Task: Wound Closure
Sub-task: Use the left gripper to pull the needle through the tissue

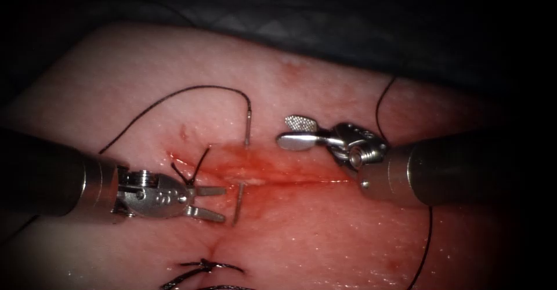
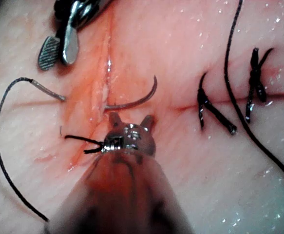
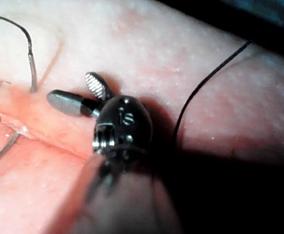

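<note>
The cut (image 1: pixel 290 180) runs across the endoscope view, wet with red fluid. The curved needle (image 1: pixel 237 204) is in the tissue across it: its tail end (image 1: pixel 247 132) stands out above the cut, its tip end below. Neither tool holds it. My left tool (image 1: pixel 222 203) is open and holds nothing, its jaws just left of the needle's tip end (image 2: pixel 137 101). Above the cut and to the right of the needle's tail, my right tool (image 1: pixel 284 131) is open and holds nothing. Black thread (image 1: pixel 185 91) arcs from the tail leftward behind the left shaft.
A short cut end of thread (image 1: pixel 196 167) sticks up by the left tool's wrist. Knotted stitches (image 1: pixel 203 265) lie at the lower edge, seen also as stitches (image 2: pixel 251 83). Another thread strand (image 1: pixel 429 238) runs down past the right shaft. Dark cloth (image 1: pixel 348 17) lies beyond the tissue.
</note>
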Controlling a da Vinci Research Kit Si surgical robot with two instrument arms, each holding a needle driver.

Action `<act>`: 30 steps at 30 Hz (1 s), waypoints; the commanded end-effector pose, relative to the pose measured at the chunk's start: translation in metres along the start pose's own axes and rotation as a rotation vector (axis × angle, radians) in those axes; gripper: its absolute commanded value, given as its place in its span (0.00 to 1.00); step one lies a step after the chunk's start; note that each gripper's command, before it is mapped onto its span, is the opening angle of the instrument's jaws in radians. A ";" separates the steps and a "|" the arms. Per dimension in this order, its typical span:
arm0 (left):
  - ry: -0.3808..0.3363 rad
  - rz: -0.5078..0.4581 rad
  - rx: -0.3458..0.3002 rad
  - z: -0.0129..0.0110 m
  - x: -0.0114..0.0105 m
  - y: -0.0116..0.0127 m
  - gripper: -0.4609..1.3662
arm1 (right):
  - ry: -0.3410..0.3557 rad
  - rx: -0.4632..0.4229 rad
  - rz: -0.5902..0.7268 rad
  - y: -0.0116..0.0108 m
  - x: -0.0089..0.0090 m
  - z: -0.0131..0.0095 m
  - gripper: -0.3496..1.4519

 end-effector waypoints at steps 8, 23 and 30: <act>0.041 0.040 0.015 0.0008 0.0009 0.0002 0.71 | 0.001 0.010 -0.006 0.0000 -0.0001 0.0000 0.68; 0.150 0.038 0.034 0.0033 0.0034 -0.0003 0.75 | 0.003 0.014 -0.011 0.0000 -0.0010 0.0002 0.64; 0.171 0.042 0.037 0.0040 0.0039 -0.0003 0.70 | 0.003 0.014 -0.011 0.0000 -0.0011 0.0001 0.61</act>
